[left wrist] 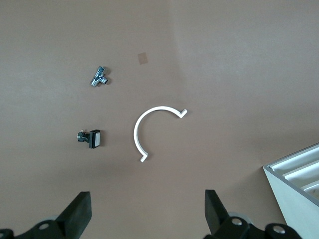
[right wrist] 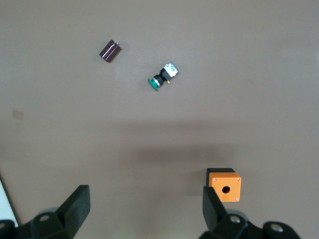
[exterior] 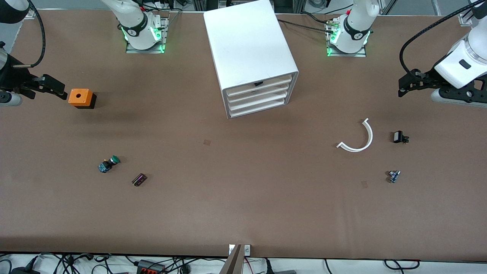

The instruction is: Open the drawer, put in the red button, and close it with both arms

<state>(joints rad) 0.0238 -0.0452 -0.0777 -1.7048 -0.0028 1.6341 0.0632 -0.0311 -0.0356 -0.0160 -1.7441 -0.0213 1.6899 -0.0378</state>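
Observation:
The white drawer cabinet stands mid-table near the arms' bases, its several drawers all shut; one corner of it shows in the left wrist view. No red button shows in any view. My left gripper hangs open and empty at the left arm's end of the table. My right gripper hangs open and empty at the right arm's end, just beside the orange box.
A green-capped button and a dark purple part lie toward the right arm's end. A white curved strip, a black part and a small metal part lie toward the left arm's end.

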